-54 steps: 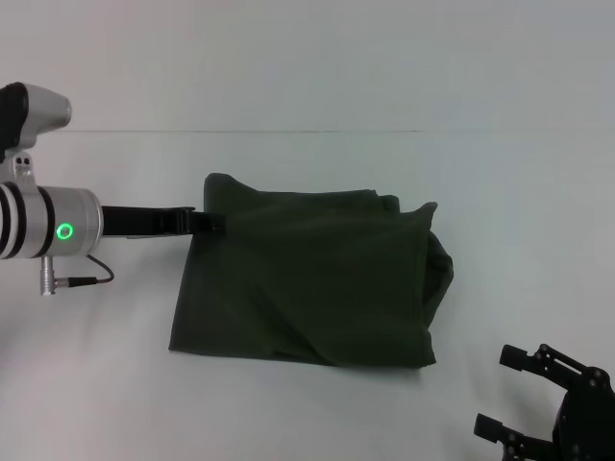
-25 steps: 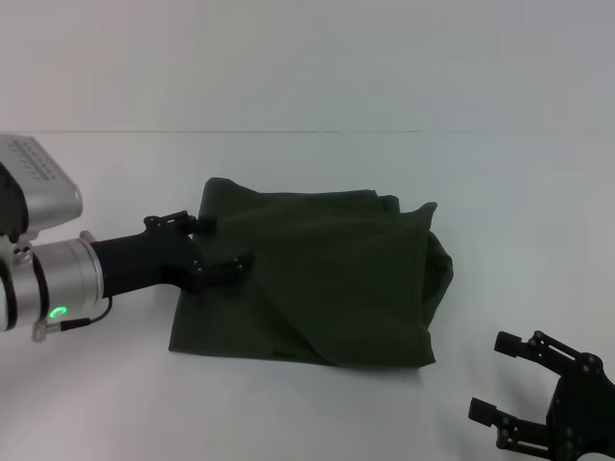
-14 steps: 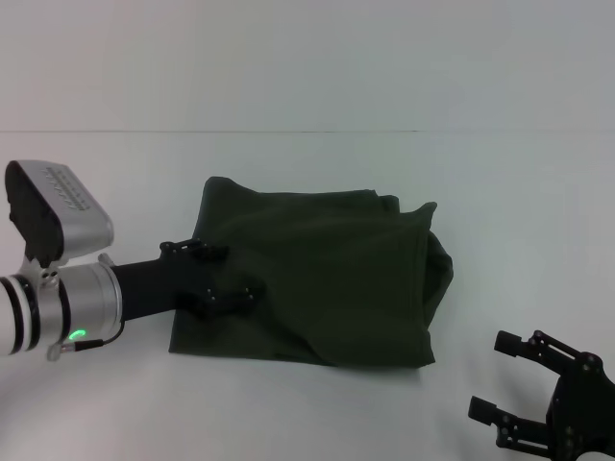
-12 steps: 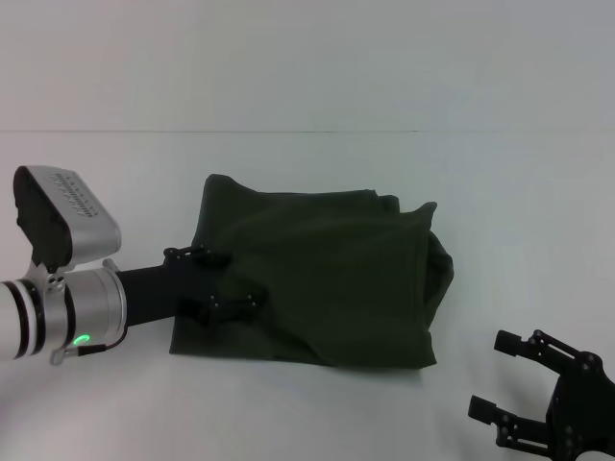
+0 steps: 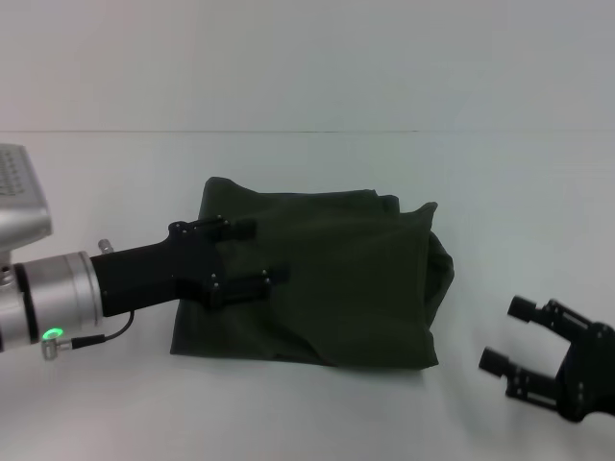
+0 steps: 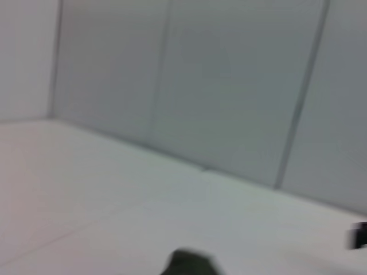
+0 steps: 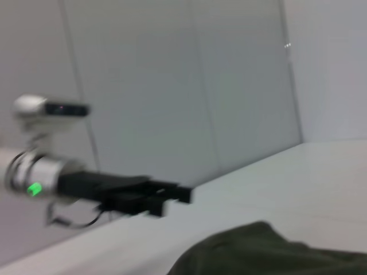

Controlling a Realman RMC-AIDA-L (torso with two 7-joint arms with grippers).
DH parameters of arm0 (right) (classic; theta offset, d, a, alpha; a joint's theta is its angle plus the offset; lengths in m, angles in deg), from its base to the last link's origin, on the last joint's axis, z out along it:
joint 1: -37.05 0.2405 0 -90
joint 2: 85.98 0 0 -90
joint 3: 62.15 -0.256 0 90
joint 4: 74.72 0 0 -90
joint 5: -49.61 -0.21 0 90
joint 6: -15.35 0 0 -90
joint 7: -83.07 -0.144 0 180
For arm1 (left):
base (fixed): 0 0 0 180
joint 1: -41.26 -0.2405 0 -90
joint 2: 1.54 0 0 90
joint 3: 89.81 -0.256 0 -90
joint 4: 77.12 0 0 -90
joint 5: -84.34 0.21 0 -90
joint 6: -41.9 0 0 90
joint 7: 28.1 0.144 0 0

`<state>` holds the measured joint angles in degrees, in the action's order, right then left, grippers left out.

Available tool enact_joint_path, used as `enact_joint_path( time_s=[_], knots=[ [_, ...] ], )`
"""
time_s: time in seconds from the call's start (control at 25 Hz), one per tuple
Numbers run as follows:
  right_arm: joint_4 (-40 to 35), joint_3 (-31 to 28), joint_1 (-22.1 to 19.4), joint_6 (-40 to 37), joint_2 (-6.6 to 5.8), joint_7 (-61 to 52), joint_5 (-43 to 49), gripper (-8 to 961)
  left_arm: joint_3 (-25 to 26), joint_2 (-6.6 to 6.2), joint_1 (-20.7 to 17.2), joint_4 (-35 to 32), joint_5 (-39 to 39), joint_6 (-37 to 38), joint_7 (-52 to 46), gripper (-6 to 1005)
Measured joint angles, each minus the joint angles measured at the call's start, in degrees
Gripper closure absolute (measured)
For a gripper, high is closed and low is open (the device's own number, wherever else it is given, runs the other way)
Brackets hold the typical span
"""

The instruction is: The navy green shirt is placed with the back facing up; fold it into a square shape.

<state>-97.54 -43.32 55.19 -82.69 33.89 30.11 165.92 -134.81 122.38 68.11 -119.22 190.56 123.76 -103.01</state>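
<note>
silver-cuffed, the left gripper point(image 5: 245, 254) reaches in over the left part of the navy green shirt point(image 5: 336, 279), its black fingers spread and gripping nothing. the shirt lies folded into a rough rectangle at the middle of the white table point(image 5: 307, 413). well to its right, the right gripper point(image 5: 506, 334) hangs near the table's front with fingers parted, apart from the cloth.

Left gripper point(image 5: 252, 253) open, extended forward; right gripper point(image 5: 509, 334) open.
</note>
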Motion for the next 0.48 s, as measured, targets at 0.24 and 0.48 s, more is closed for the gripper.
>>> enact_joint_path(
  time_s=[0.24, 0.48],
  knots=[
    [0.2, -2.9, 3.6, 3.6, -0.09, -16.8, -3.9, 56, 3.2, 0.27, -2.2, 0.2, -1.8, 12.8, 8.1, 193],
    [0.1, -2.0, 8.4, 13.5, -0.37, -29.8, -3.6, 57, 3.0, 0.14, -5.7, 3.5, -2.9, 16.9, 14.9, 192]
  ],
)
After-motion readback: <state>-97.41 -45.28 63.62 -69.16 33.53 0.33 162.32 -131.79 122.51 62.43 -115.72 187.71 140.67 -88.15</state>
